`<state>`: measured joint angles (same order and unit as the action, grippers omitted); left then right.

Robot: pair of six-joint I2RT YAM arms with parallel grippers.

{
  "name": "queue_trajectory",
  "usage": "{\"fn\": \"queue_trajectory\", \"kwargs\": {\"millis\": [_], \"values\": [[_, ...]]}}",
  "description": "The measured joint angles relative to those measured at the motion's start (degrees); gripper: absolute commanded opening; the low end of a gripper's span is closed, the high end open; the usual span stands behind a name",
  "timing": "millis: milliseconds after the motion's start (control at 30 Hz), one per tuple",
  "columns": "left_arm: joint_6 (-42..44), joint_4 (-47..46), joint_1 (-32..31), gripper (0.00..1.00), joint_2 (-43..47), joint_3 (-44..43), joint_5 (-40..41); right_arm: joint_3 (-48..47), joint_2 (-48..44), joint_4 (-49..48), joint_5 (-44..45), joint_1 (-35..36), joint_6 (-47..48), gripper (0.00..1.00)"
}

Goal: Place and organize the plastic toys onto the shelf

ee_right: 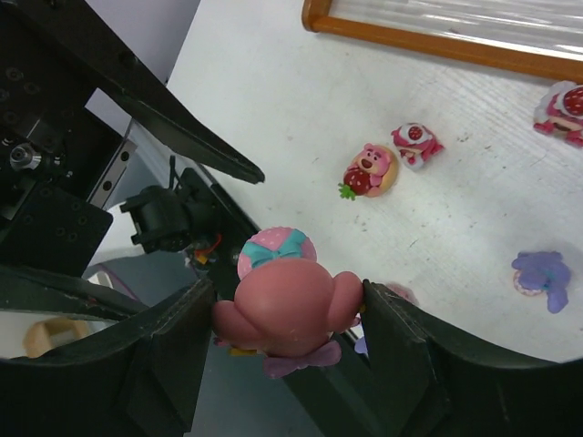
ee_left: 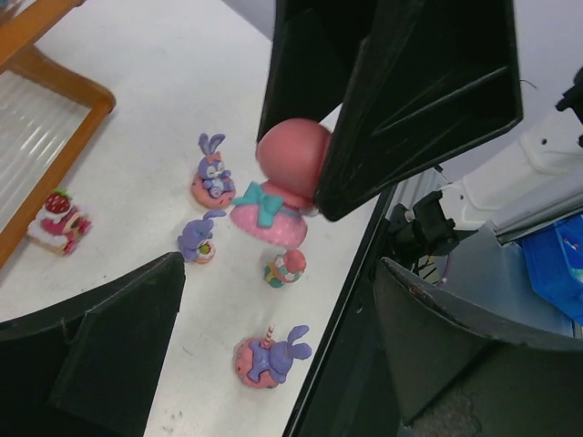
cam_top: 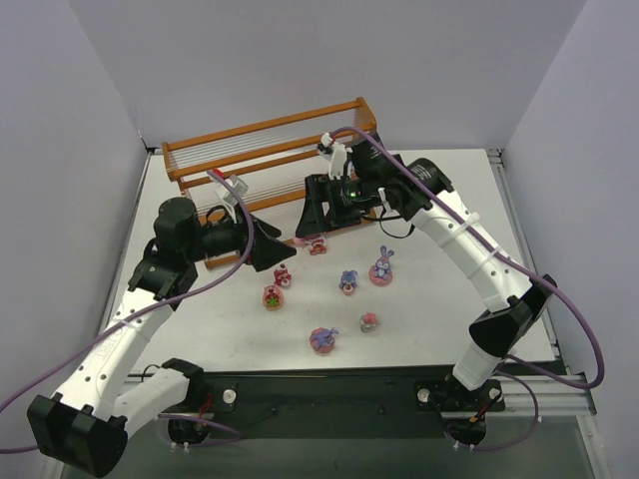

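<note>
No readable text, label, brand, number or sign found in any view. Plastic toys (cam_top: 380,267), shelf (cam_top: 260,140) and desk (cam_top: 439,299) carried no legible marking. Blue object (ee_left: 557,264) at right edge of left wrist view was too blurred to tell any print.

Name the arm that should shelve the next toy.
Left: the right end effector is clamped on a round-headed pink plastic figurine beside the orange-brown wooden shelf; the left end effector stands open to take it.
</note>
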<state>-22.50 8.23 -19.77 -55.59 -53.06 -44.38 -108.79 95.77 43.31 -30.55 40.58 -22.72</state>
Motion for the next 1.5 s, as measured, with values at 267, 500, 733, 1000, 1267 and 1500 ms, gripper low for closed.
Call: {"fn": "queue_trajectory", "kwargs": {"millis": [267,500,733,1000,1267,1500], "values": [[0.52,-2.25,-5.68,0.79,-2.43,-0.04,-0.83,0.07,-0.04,0.48,-4.81,0.0,-1.7,0.01],[0.79,-2.58,-6.71,0.61,-3.26,-0.04,1.09,0.09,-0.11,0.52,-6.67,0.2,-2.6,0.01],[0.26,-3.15,-6.88,0.44,-3.19,-0.04,1.7,0.44,-0.52,0.35,-6.99,0.37,-2.78,0.02],[-0.44,-3.89,-7.1,0.0,-3.19,0.33,1.92,0.48,-0.63,0.24,-6.45,0.46,-2.82,0.21],[-2.03,-5.46,-7.32,0.0,-2.25,2.4,3.74,0.48,-0.63,-0.24,-1.27,2.47,-2.91,0.63],[-3.58,-6.86,-7.65,0.0,0.24,3.39,8.39,5.97,-3.89,-7.32,6.01,4.5,-5.97,0.79]]}}
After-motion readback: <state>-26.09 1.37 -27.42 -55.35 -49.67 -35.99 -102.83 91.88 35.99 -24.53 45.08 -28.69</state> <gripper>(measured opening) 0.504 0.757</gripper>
